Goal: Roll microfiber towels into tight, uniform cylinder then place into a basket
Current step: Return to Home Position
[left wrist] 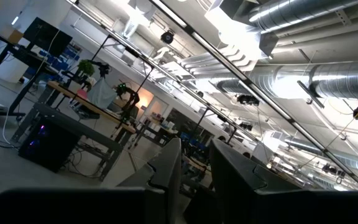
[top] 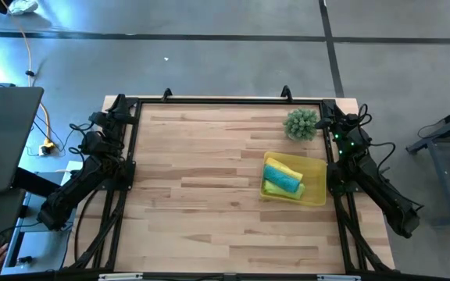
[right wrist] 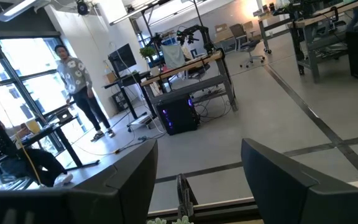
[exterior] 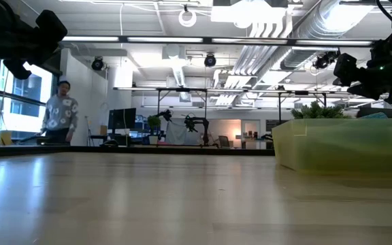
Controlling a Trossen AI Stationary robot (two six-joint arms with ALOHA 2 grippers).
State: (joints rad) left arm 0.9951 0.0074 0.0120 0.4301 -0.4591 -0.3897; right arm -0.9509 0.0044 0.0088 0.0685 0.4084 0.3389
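**Q:** Where are the towels now?

**A:** In the basket, blue one on top, on the right side of the table near the plant. Left gripper is parked far left, jaws slightly apart. Right gripper is far right, jaws about half open.

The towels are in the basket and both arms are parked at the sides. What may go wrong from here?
The basket sits close beside the right arm; moving that arm might push it. The plant stands just by the right pincer, easy to bump. The towels lie piled together, so a roll may loosen. The left arm waits at the left edge, far away.
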